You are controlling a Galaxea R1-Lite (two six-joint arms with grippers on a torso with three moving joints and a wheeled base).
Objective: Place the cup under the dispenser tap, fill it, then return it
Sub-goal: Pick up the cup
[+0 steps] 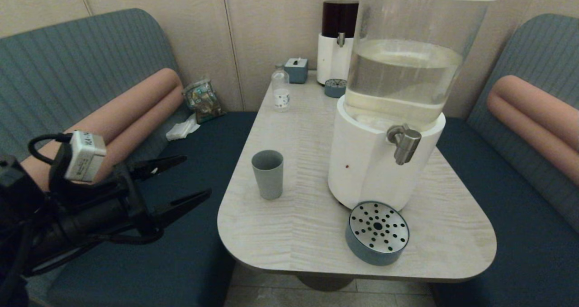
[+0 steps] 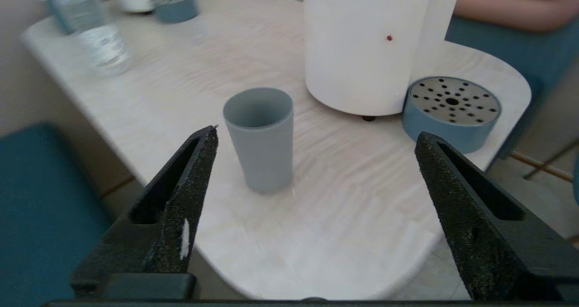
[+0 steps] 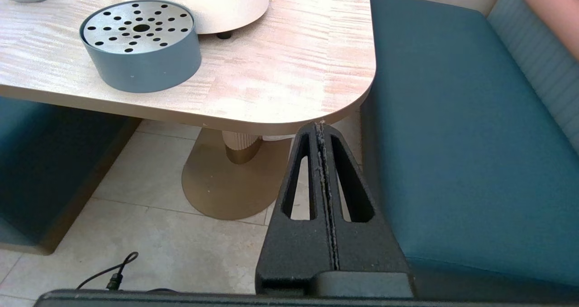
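The grey-green cup [image 1: 268, 173] stands upright on the table's left side, left of the large dispenser [image 1: 389, 103] with its white base and clear tank. The steel dispenser tap [image 1: 404, 143] points down over the round drip tray [image 1: 377, 232]. My left gripper [image 1: 198, 177] is open, left of the table edge and short of the cup [image 2: 261, 137], with nothing between its fingers [image 2: 183, 198]. My right gripper [image 3: 321, 126] is shut and empty, parked low beside the table's near right corner; it is out of the head view.
A small clear bottle [image 1: 280, 89], a tissue box [image 1: 296, 69], a dark-liquid dispenser [image 1: 337, 35] and a second drip tray [image 1: 335, 88] stand at the table's back. Blue benches [image 1: 515, 216] flank the table [image 1: 289, 234]. A wrapper and tissue [image 1: 201, 100] lie on the left bench.
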